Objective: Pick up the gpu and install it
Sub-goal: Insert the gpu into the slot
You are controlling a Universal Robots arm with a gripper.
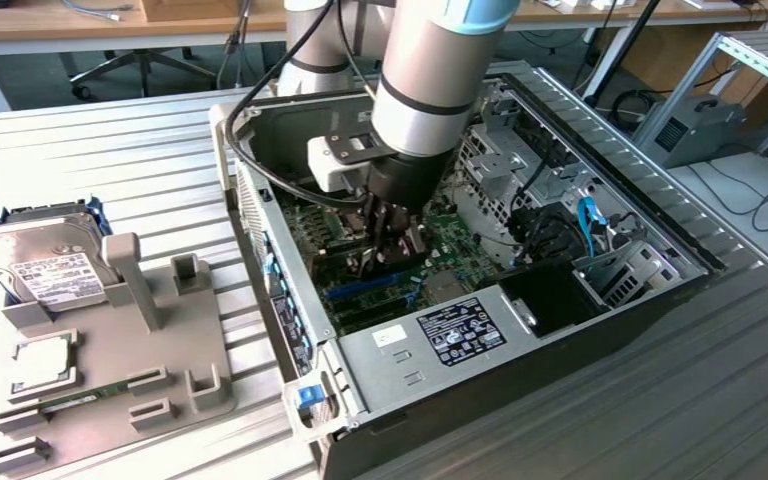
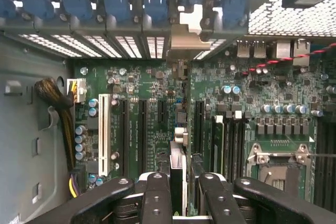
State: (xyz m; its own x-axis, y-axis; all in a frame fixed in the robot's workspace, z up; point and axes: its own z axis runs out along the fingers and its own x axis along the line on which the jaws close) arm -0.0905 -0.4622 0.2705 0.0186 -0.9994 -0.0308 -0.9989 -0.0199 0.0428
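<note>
Inside the open case [image 1: 357,370] at frame centre, gripper [image 2: 185,192] fingers [image 2: 156,198] pinch the gpu [image 2: 177,169] edge-on; likely stiff, light, fragile.

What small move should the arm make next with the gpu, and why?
Probably ease it straight down: the hand grips the gpu edge-on above the motherboard slots, its silver bracket lined up at the case's rear openings; whether the card is seated can't be told.
</note>
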